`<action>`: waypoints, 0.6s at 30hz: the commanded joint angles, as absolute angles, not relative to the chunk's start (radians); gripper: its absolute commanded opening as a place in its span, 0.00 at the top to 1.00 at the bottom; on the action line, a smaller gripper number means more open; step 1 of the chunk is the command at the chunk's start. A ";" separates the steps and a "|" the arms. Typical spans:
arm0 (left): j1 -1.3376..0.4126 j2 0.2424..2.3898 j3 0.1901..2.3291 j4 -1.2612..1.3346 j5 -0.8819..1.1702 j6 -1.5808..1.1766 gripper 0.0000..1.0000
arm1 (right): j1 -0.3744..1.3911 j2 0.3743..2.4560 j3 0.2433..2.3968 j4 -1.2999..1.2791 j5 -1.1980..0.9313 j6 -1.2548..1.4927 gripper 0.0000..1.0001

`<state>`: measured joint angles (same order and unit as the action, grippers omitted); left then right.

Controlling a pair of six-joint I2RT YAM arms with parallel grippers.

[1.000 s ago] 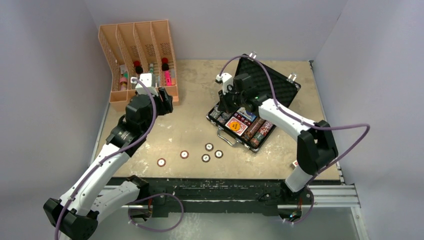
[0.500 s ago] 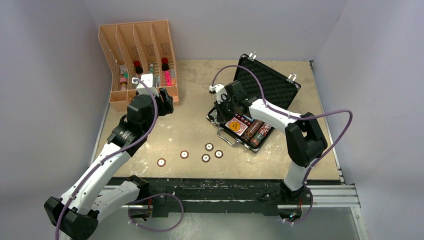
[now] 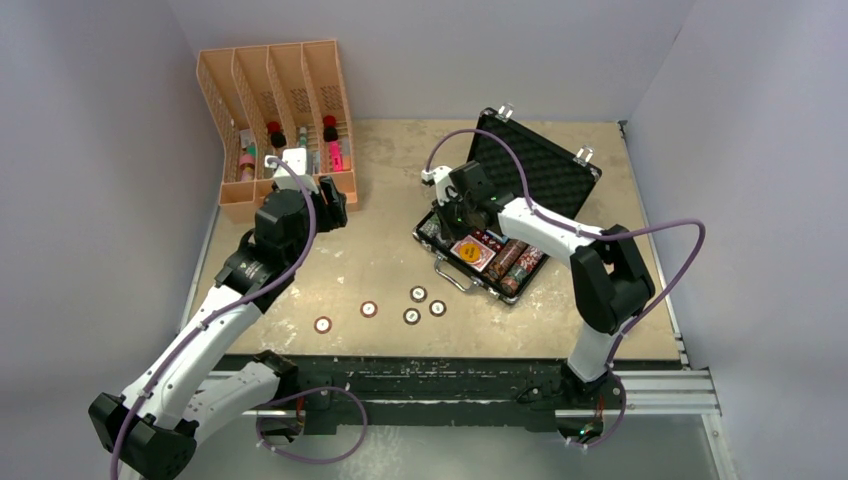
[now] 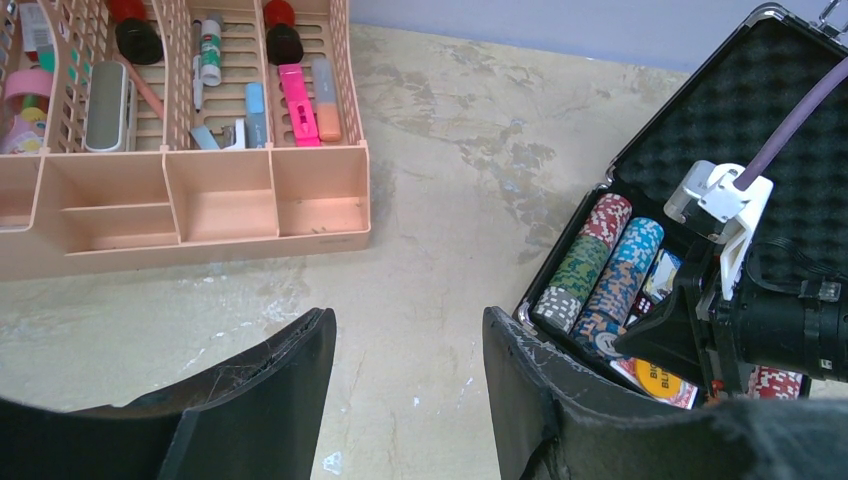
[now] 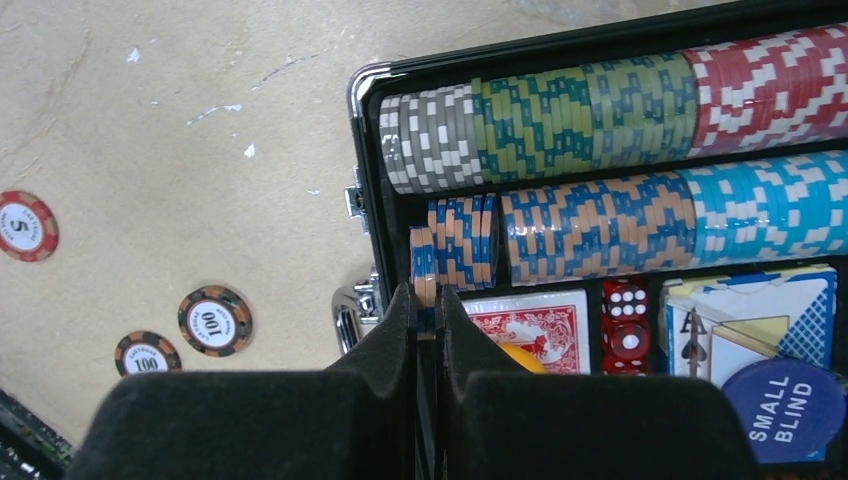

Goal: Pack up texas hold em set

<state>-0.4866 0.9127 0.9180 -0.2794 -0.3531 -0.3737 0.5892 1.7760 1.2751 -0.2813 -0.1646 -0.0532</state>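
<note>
Black case (image 3: 545,168) lies open on the table (image 3: 380,250), right of centre, with chips packed in rows. We see the right tool (image 5: 425,300) clamped on a blue-and-orange chip (image 5: 424,262) at a row's end inside. Our left tool (image 4: 405,325) hangs with fingers apart near the orange rack (image 4: 220,245). Five loose chips (image 3: 419,294) lie in front.

From above, the white right arm (image 3: 545,225) hides some chip rows (image 3: 517,258) in the black foam-lined briefcase (image 3: 550,175). Black fingers (image 5: 470,335) cover only part of a blue-and-orange poker chip (image 5: 424,262).
</note>
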 commanded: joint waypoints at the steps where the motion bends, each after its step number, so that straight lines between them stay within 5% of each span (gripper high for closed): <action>1: -0.484 0.914 0.918 -0.255 -0.361 -0.360 0.45 | 0.591 1.762 1.316 -0.269 -0.104 -0.062 1.00; 8: -0.484 0.916 0.918 -0.256 -0.361 -0.360 0.45 | 0.601 1.758 1.302 -0.247 -0.117 -0.101 1.00; 18: -0.485 0.920 0.918 -0.257 -0.361 -0.358 0.45 | 0.647 1.764 1.288 -0.252 -0.066 -0.133 0.79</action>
